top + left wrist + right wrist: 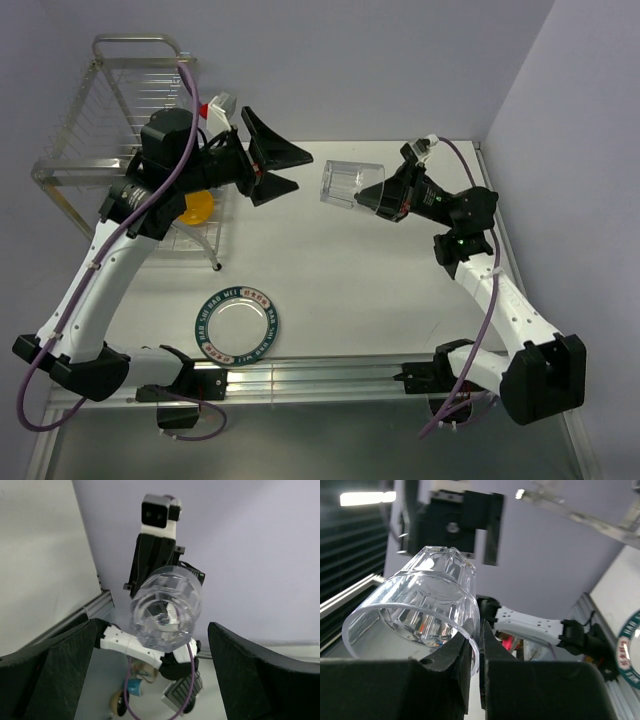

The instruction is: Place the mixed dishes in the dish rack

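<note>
Rim of the small clear faceted glass (345, 185) sits pinched in your right claw (372, 197), held sideways above the white table (380, 290) toward 12 o'clock (base facing the other arm). Your left claw (300, 170) gapes wide at 11 o'clock, beside the tall chrome wire rack (75, 130).

clear faceted glass (345, 185), silver plate (237, 325) with green lettered rim, orange-yellow bowl (198, 207)

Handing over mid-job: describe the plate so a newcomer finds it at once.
Start at the wire dish rack, far left, then come toward the near metal rail. The plate lies flat on the white table just before that rail. It is round, with a silver centre and dark green lettered rim, unlike the clear glass in the right gripper.
</note>
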`<state>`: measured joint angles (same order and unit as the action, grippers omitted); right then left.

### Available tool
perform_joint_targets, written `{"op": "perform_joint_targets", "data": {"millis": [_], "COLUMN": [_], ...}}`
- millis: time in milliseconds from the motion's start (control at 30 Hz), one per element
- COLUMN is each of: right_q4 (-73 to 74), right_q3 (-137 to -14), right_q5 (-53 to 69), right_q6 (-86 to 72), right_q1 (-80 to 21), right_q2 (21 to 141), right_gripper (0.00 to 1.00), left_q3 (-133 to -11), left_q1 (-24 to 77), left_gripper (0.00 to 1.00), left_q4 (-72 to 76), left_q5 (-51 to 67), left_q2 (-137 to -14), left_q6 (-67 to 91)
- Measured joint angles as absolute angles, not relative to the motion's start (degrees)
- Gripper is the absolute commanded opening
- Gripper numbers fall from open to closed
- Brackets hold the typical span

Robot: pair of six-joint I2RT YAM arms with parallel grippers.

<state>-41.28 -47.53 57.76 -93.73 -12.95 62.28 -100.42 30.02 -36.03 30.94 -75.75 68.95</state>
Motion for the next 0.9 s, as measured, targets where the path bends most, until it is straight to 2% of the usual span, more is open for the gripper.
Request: {"op": "perform_joint_targets", "data": {"millis": [233,600,900], "right_q4": [-59.5,-60.4,-59.8], "right_q3": [-48.0,-51.1,-51.8], "right_q5": [59.7,59.9,59.7], "right_q6": [-105.8,-106.3,-104.4], "right_q1": [-13.0,-15.5,-17.8], "right_q2": [67.9,69.9,71.8], "right_gripper": [0.00,0.00,0.00], "left_q3": [-92.2,-88.4,-87.4], "left_q1": [30.1,30.1,30.0], "left_gripper": [0.99,0.99,0.99], "left_q4": [-28.3,-14.3,-11.6], "left_q5": [36.2,40.1,40.8], "left_q2": [-73.4,-72.8,-72.6], "left_q6": [76.8,87.5,89.6]}}
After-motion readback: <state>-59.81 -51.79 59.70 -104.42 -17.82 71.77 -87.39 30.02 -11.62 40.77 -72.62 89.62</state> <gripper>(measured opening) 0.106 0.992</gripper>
